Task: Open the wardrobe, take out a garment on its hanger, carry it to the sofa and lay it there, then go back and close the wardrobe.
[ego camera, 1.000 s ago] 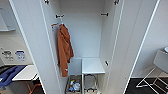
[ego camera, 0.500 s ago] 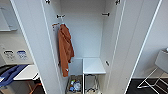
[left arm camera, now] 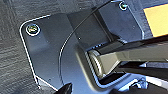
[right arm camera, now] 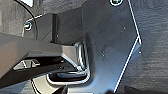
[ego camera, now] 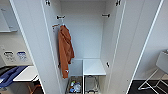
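The wardrobe [ego camera: 85,37] stands straight ahead in the head view with both white doors swung wide, the left door [ego camera: 32,45] and the right door [ego camera: 135,45] framing the inside. An orange hooded jacket [ego camera: 65,50] hangs at the left of the interior, below a short dark bracket [ego camera: 60,17]. A matching bracket [ego camera: 105,15] sits on the right wall, and the space between them holds nothing. Both wrist views look down past the robot's own dark plates onto grey carpet [left arm camera: 10,50].
A white shelf [ego camera: 93,67] fills the lower right of the wardrobe, with a bin of small items [ego camera: 75,87] to the left of it. A white table [ego camera: 26,73] with blue cloth [ego camera: 10,75] stands at the left. A white chair [ego camera: 160,67] stands at the right.
The head view has shifted very slightly. Nothing inside the wardrobe has moved.
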`<state>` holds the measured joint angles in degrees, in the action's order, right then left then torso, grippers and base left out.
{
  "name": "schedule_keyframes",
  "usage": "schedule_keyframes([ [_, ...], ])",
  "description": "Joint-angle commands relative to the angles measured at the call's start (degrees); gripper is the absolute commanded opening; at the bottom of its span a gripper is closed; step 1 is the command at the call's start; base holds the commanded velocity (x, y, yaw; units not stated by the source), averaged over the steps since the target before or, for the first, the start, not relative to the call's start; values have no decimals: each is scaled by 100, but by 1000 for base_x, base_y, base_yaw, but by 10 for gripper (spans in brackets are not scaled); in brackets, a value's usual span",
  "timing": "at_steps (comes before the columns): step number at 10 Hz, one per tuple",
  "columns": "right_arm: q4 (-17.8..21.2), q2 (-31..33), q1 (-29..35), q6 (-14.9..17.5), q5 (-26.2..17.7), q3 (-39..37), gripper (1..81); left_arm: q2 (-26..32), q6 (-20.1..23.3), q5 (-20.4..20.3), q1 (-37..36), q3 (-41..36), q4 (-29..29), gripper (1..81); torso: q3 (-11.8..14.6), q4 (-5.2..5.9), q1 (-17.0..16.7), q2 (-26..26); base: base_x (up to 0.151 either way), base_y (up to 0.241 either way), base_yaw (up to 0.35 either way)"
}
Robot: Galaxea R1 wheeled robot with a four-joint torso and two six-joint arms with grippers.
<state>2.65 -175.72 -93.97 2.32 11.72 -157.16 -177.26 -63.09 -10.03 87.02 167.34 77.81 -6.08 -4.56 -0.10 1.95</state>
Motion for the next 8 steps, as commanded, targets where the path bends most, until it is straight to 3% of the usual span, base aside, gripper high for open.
schedule_keyframes([
  [1,17,-1,207,14,-301,-24,811,6,-11,221,-286,36,-38,811,0,0,10,0,110,0,0],
  [8,26,-63,295,6,-310,-24,811,15,-11,213,-286,36,-38,811,0,0,10,-2,124,0,0],
])
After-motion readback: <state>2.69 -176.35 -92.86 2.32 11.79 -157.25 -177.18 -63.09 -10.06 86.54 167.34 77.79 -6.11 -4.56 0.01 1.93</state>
